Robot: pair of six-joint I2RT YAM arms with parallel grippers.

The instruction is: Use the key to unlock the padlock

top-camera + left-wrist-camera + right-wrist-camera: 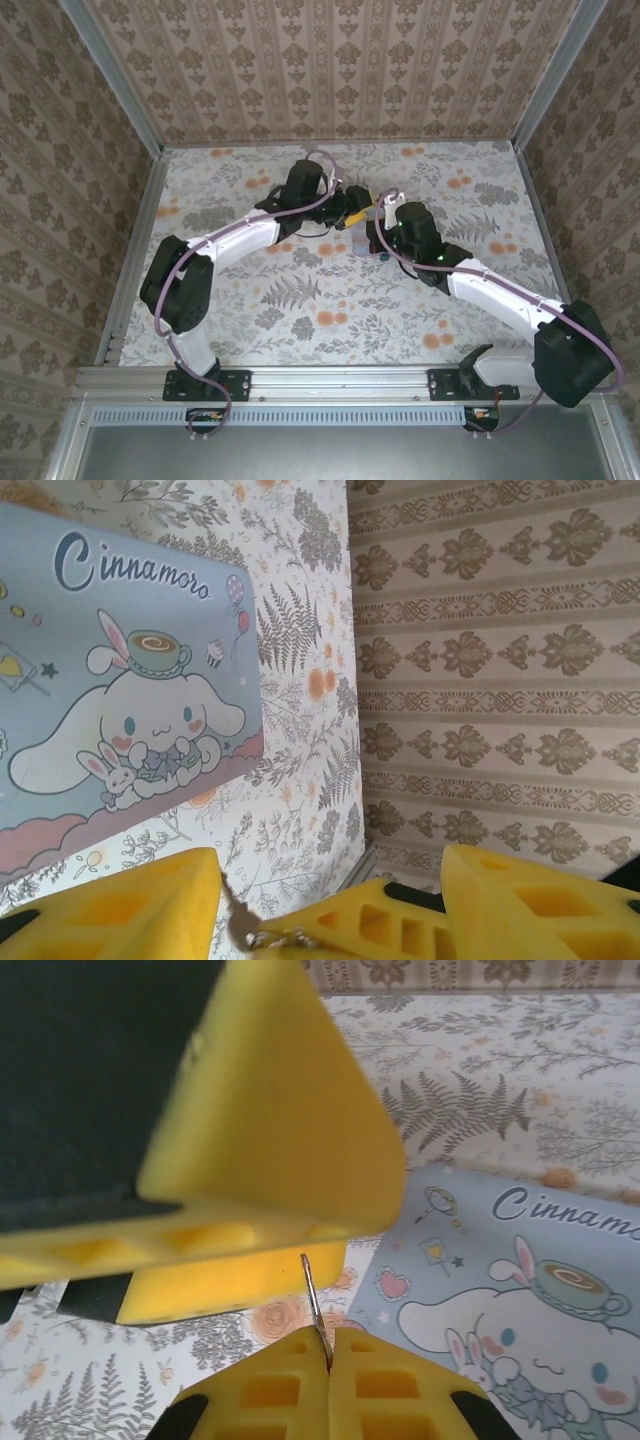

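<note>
Pinching the key (313, 1295), right hand (328, 1348) closed; left hand (330, 885) half-open.

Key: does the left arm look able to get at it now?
Probably yes: the key sticks up free from the shut right gripper, and the open left gripper is close beside it, nothing between.

Two tools (330, 858) (328, 1348), one key (313, 1305), one cartoon mat (120, 680)
</note>
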